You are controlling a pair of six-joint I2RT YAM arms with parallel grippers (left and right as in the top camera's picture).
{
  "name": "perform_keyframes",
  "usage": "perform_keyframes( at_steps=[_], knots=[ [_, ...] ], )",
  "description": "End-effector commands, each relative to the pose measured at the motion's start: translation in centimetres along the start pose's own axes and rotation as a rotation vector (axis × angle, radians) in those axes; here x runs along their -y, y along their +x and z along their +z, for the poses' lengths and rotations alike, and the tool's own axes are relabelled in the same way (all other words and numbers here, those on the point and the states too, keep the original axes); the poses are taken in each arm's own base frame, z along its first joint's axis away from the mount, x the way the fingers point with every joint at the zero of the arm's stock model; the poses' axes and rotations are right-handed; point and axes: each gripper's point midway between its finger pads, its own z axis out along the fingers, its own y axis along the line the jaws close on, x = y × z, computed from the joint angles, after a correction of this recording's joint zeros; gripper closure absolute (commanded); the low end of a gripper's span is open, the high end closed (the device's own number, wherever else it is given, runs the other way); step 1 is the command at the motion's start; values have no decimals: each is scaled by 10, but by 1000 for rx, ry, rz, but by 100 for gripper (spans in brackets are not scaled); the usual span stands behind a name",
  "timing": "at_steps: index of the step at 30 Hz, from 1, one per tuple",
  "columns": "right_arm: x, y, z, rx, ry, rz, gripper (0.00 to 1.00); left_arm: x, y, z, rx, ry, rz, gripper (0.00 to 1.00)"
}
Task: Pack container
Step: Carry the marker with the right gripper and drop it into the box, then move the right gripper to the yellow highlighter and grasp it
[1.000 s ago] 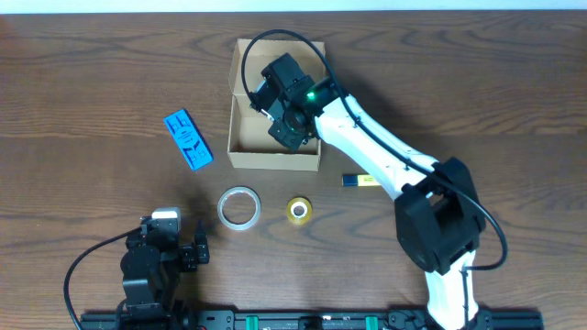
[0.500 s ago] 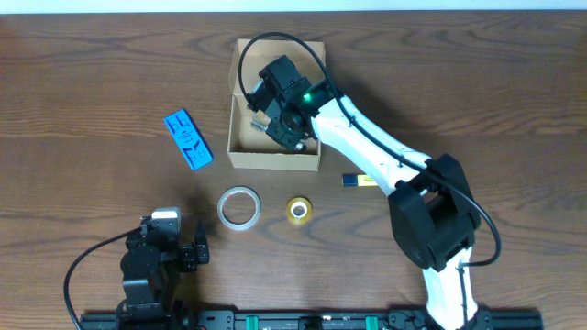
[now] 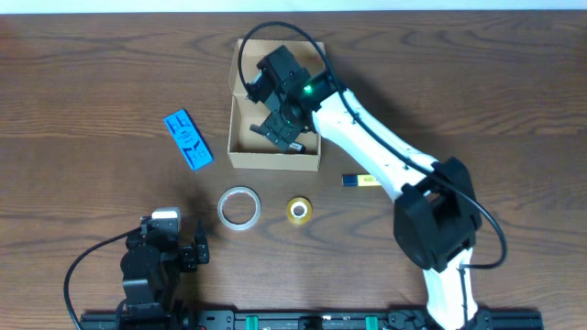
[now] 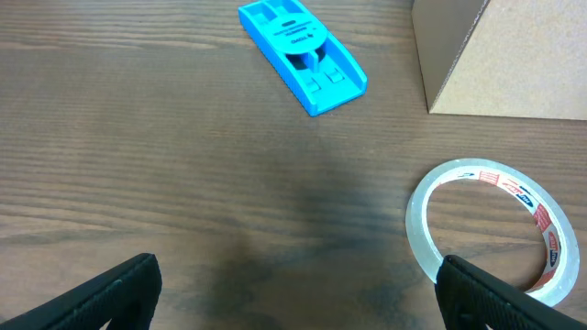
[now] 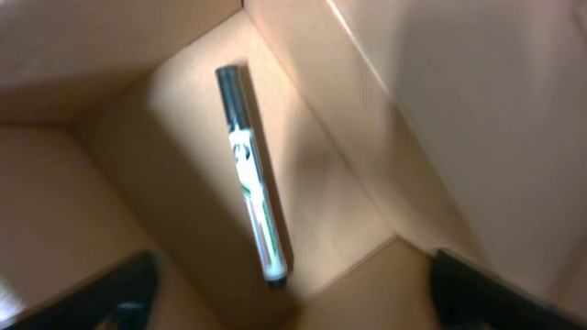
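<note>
The container (image 3: 275, 161) is a tan cardboard box standing open at the table's far middle. My right gripper (image 3: 282, 128) hangs inside its opening. In the right wrist view a marker pen (image 5: 252, 211) lies loose on the container's floor (image 5: 174, 156), and my right gripper (image 5: 293, 293) stands open above it, both fingers apart from the pen. My left gripper (image 3: 198, 251) rests open near the table's front left. The left wrist view shows it (image 4: 298, 298) holding nothing, with a corner of the container (image 4: 495, 55) at the upper right.
A blue plastic piece (image 3: 187, 139) lies left of the box. A clear tape roll (image 3: 238, 207) and a small yellow tape roll (image 3: 298, 210) sit in front of it. A small yellow and blue item (image 3: 360, 181) lies to the right, by the right arm.
My right gripper has gone from shut to open over the box, and the marker pen now lies free on the box floor. The left arm has not moved.
</note>
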Motion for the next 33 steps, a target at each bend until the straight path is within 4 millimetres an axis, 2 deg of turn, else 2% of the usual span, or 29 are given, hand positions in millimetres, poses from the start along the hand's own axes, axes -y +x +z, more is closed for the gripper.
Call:
perform_keyframes(
  at_steps=[1,9,13,15,18,23,26,33],
  knots=[
    [5,-16,-55,83,31,32,1,-1,2,1,-3,-6,6,5],
    [26,40,-124,20,43,95,1,-1,2,1,-3,-6,6,5],
    [24,83,-135,-11,-14,98,1,-1,2,1,-3,-6,6,5],
    [20,113,-132,-48,-47,107,1,-1,2,1,-3,-6,6,5],
    [14,148,-122,-101,-75,113,1,-1,2,1,-3,-6,6,5],
    [9,187,-91,-195,-100,132,1,-1,2,1,-3,-6,6,5],
    [6,200,-76,-215,-106,141,1,-1,2,1,-3,-6,6,5],
    [13,210,-55,-213,-49,134,1,-1,2,1,-3,-6,6,5]
  ],
)
